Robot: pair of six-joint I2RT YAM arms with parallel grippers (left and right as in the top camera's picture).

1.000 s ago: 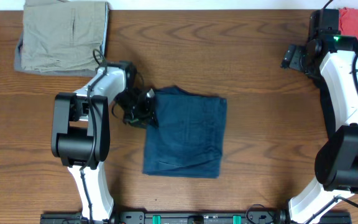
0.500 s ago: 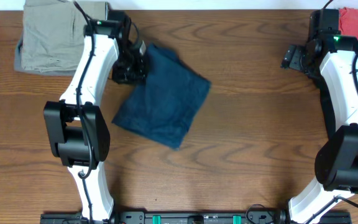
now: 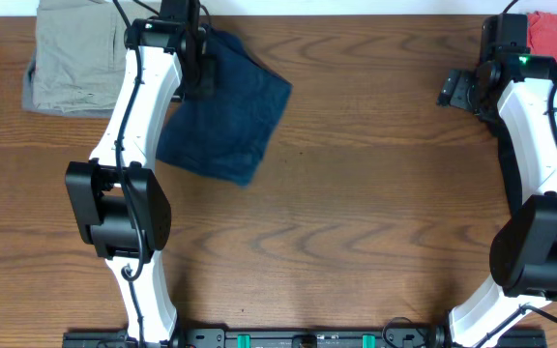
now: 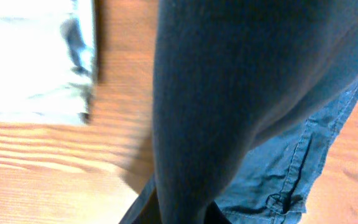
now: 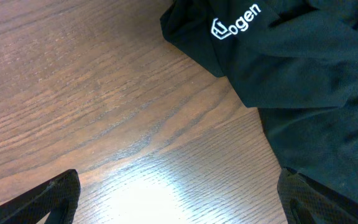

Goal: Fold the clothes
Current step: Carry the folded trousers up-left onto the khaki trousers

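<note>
My left gripper (image 3: 197, 73) is shut on the upper left edge of the folded dark navy shorts (image 3: 226, 118), which lie tilted at the table's back left. In the left wrist view the navy fabric (image 4: 241, 93) hangs from the jaws and hides the fingers. The folded khaki-grey shorts (image 3: 77, 53) lie just left of it and look pale in the left wrist view (image 4: 33, 56). My right gripper (image 5: 179, 205) is open and empty over bare wood, beside the black T-shirt (image 5: 309, 81) with its white logo. The coral-red garment (image 3: 555, 34) lies at the back right corner.
The wooden table (image 3: 375, 213) runs to its back edge just behind the khaki shorts and the red garment. The right arm (image 3: 535, 145) stands along the right side and the left arm (image 3: 129, 164) along the left.
My left gripper has dragged the navy shorts from the table's middle up and to the left, turning them, until they lie next to the khaki shorts. The right arm has not moved.
</note>
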